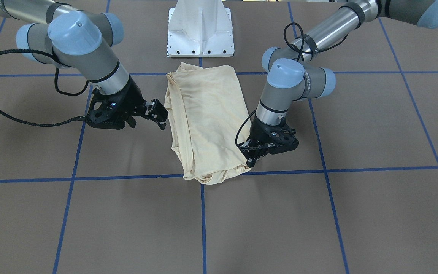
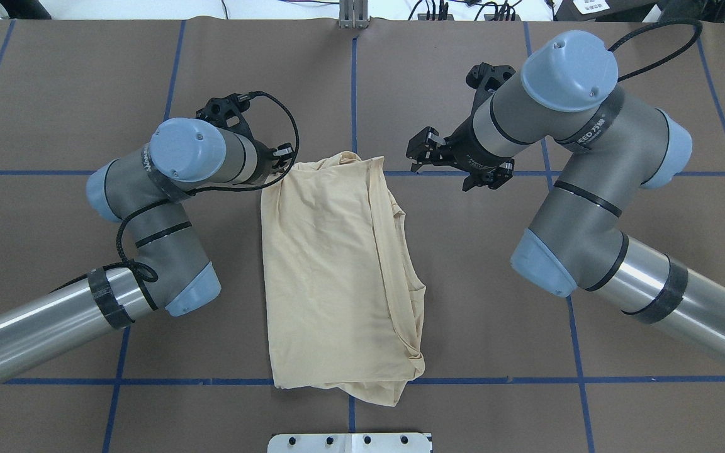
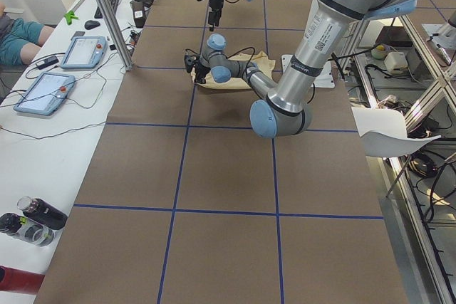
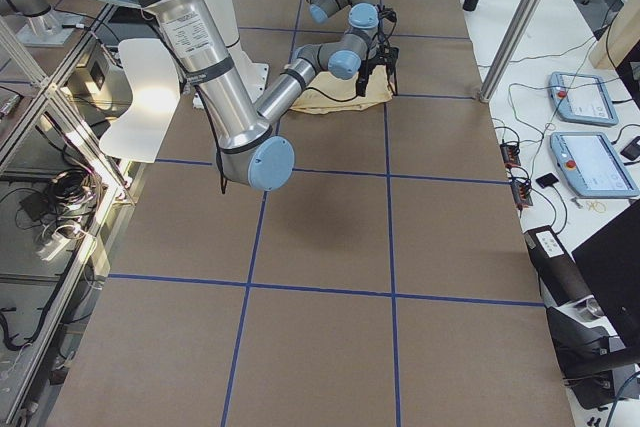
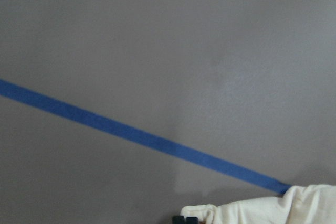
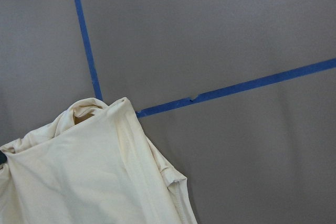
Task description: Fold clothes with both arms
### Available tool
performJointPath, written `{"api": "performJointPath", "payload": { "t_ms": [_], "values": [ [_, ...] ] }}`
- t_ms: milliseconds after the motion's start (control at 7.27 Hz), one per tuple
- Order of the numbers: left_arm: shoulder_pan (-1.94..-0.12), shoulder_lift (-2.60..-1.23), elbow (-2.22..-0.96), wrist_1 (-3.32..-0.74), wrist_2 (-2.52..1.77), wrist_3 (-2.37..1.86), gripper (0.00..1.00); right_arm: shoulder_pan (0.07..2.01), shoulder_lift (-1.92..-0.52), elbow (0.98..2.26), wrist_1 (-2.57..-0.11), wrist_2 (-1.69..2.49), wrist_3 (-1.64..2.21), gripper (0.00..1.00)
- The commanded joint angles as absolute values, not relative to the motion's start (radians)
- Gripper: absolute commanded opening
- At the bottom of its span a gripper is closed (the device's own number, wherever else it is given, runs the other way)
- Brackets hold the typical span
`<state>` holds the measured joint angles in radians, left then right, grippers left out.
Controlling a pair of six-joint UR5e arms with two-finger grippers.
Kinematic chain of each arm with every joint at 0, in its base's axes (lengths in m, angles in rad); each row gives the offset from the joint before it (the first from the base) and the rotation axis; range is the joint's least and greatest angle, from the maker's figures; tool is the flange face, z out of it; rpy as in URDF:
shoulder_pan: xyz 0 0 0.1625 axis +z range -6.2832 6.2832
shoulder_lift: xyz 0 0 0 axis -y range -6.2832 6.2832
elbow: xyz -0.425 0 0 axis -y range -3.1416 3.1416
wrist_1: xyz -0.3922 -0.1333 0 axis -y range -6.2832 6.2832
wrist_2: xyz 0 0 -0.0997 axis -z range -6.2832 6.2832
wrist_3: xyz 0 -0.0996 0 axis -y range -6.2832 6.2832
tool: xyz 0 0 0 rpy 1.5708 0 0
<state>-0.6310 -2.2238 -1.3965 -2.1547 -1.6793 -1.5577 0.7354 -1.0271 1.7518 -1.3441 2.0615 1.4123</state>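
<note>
The cream-yellow shirt (image 1: 203, 121) lies folded into a long strip in the middle of the table, its print hidden. It also shows in the overhead view (image 2: 331, 270). My left gripper (image 1: 250, 159) is low at the strip's far corner, and its fingers look shut on the cloth edge. The overhead view shows the left gripper (image 2: 279, 160) touching that corner. The left wrist view shows a bit of cloth (image 5: 273, 208) at the bottom edge. My right gripper (image 1: 158, 114) is open and empty, just off the strip's other long edge, apart from it (image 2: 422, 154). The right wrist view shows the shirt's end (image 6: 89, 171).
The white pedestal base (image 1: 200, 30) stands just behind the shirt's near end. Blue tape lines (image 1: 89, 177) grid the brown table (image 1: 356, 213). A side bench with tablets (image 3: 43, 90) and bottles (image 3: 32, 218) runs along the far edge.
</note>
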Motion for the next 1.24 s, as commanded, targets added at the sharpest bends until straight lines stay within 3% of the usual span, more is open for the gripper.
{"api": "performJointPath", "payload": {
  "t_ms": [0,962,1100],
  "values": [
    [-0.635,-2.319,-1.304,-2.161,-1.678,-1.598,0.00,0.738,-1.041,1.752,-1.344,2.059,1.413,1.00],
    [-0.716,-2.408,-1.065,-2.305,-1.669,-1.594,0.00,0.750,-1.045,1.749,-1.344,2.057,1.411,1.00],
    [-0.738,-2.408,-1.055,-2.318,-1.670,-1.583,0.59,0.747,-1.043,1.746,-1.345,2.057,1.411,1.00]
  ]
}}
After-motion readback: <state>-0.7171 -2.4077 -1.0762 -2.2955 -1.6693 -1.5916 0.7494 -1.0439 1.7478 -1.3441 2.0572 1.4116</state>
